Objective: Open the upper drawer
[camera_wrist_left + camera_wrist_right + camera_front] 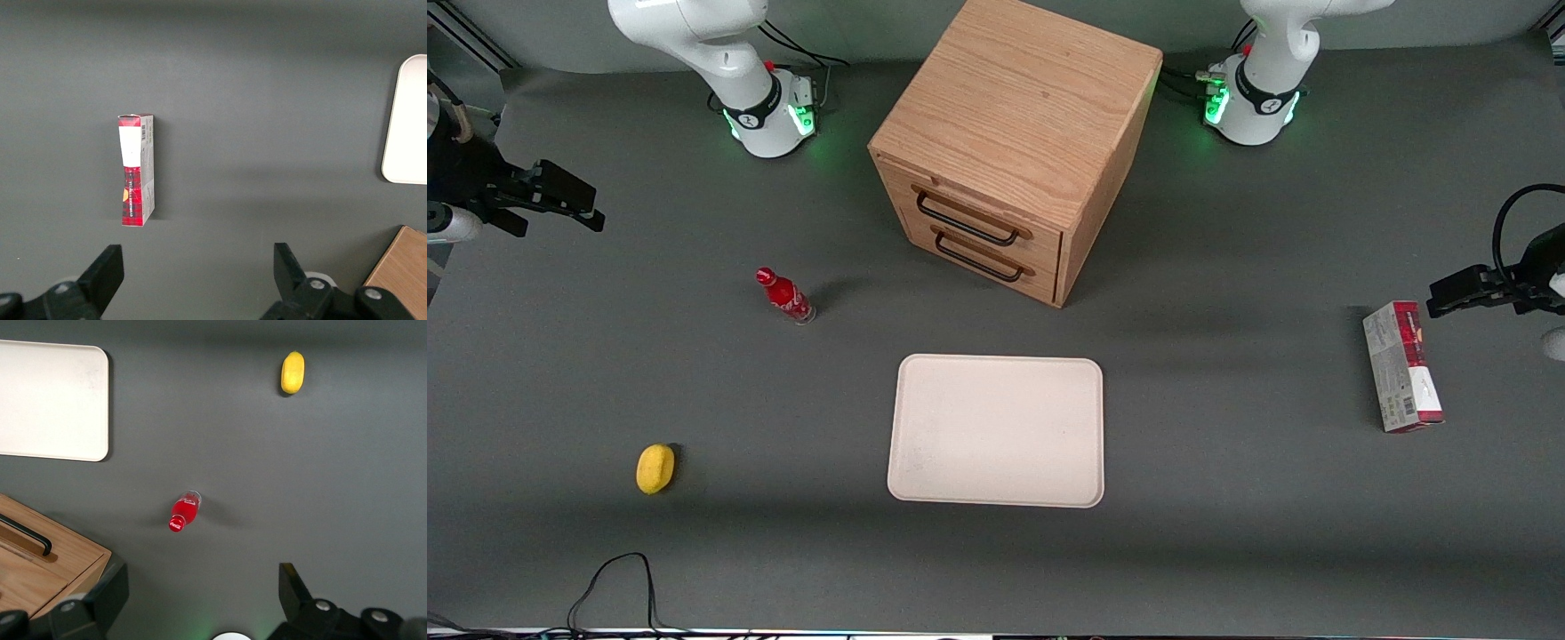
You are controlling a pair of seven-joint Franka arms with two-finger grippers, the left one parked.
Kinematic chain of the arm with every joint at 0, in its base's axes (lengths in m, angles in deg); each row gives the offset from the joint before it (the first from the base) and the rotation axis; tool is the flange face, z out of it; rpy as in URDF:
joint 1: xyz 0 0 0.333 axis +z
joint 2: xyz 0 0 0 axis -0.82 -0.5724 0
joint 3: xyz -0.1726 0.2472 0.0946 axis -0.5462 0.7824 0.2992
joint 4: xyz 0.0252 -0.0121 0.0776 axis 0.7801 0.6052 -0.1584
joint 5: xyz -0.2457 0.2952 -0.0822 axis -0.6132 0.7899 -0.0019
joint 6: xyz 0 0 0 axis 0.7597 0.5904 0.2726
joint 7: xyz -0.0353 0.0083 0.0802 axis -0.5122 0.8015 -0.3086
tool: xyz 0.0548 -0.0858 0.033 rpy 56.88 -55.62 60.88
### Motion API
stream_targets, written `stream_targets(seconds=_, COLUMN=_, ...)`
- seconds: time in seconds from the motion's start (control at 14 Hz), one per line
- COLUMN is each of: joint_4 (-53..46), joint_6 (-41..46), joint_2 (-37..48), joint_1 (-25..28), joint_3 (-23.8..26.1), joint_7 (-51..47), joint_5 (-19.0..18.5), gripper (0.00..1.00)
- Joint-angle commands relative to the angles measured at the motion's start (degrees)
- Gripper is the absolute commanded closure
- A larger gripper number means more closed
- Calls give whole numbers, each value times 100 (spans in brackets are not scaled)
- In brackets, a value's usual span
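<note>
The oak cabinet (1018, 116) stands on the grey table, farther from the front camera than the tray. Its upper drawer (951, 203) is shut, with a thin black bar handle (967, 222). The matching bottom drawer (996, 271) sits below it, also shut. My right gripper (583, 204) hangs open and empty at the working arm's end of the table, well apart from the cabinet. In the right wrist view the gripper (200, 587) has its fingers wide apart above bare table, with a corner of the cabinet (60, 563) and one black handle (27, 535) beside it.
A red bottle (785, 296) stands between my gripper and the cabinet; it also shows in the right wrist view (183, 512). A yellow lemon (655, 468) lies nearer the camera. A cream tray (996, 430) lies in front of the cabinet. A red-and-grey box (1402, 366) lies toward the parked arm's end.
</note>
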Motion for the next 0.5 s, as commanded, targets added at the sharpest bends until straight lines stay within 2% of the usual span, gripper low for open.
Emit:
stream_targets(seconds=0.0, joint_4=-2, joint_6=148, joint_2=20, joint_1=71, joint_3=-34, joint_7=-55, joint_5=76, gripper=0)
stream_targets(seconds=0.29, joint_4=-274, joint_6=114, joint_2=-373, joint_1=115, joint_3=80, joint_7=-64, joint_5=102, gripper=0)
stream_targets(seconds=0.43, joint_4=-564, joint_6=88, joint_2=-795, joint_1=97, joint_3=780, joint_7=-72, joint_5=84, gripper=0)
